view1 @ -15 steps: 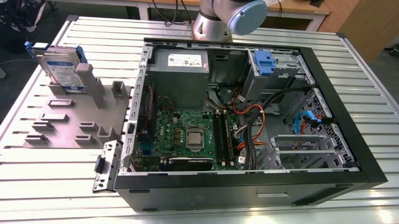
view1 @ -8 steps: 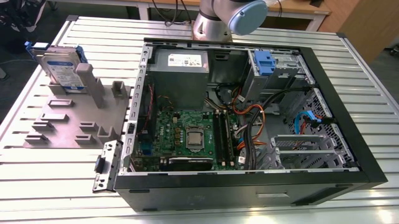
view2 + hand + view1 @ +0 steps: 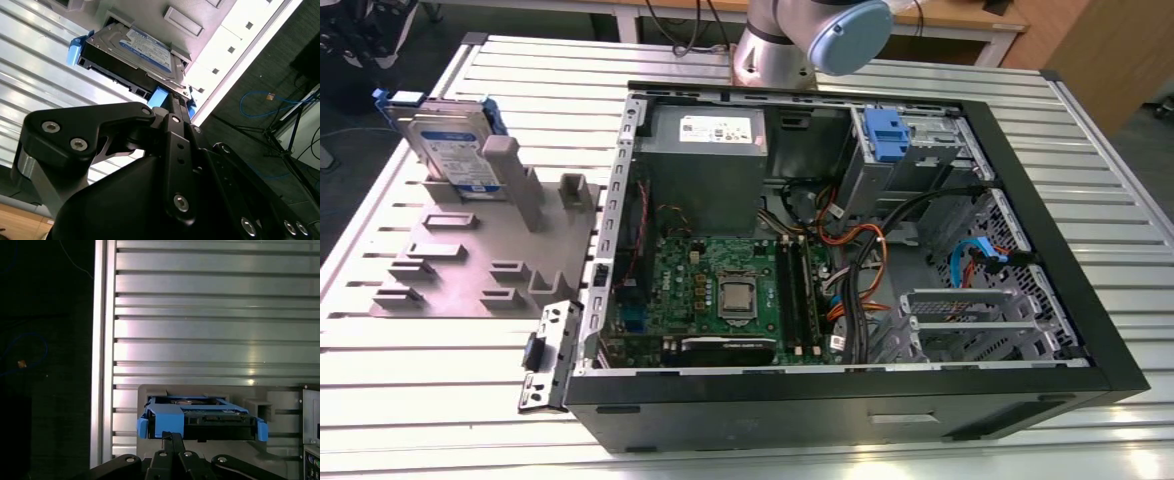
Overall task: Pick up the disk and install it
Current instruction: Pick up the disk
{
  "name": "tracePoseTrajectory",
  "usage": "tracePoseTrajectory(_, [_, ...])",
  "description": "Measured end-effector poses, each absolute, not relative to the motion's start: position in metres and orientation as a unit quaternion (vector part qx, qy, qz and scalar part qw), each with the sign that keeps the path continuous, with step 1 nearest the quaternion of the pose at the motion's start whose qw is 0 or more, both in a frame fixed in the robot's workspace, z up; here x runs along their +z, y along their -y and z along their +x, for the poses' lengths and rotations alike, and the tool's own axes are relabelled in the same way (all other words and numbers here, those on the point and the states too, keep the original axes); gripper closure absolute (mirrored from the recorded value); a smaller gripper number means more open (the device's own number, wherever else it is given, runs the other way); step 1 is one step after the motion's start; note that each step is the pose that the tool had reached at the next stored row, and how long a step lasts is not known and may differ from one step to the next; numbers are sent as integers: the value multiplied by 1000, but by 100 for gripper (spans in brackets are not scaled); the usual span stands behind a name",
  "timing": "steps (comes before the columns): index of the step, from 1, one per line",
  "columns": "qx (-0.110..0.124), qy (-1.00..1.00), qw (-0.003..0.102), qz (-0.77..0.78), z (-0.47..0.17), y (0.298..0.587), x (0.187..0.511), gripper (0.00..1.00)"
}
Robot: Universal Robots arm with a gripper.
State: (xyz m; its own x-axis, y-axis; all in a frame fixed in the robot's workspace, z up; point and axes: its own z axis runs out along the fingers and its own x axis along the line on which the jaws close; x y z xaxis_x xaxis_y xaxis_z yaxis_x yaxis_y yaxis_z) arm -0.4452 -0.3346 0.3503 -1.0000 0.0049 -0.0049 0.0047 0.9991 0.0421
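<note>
Slatted metal surface (image 3: 427, 400) carries the disk (image 3: 440, 145) upright in a grey holder (image 3: 467, 250). Our end effector (image 3: 172, 436) hangs near it, apparently closed and empty. We judge that picking is not yet begun and needs it opened.

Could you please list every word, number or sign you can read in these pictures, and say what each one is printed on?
No text can be quoted with confidence.
White-and-blue label on the disk: print too small to read.
White sticker on the grey box inside the computer case: print too small to read.
Markings on the green motherboard: too small to read.
</note>
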Motion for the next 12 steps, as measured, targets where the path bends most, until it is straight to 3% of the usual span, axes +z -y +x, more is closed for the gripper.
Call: tracePoseTrajectory(12, [21,-1000,2,-3,-445,335,350,89])
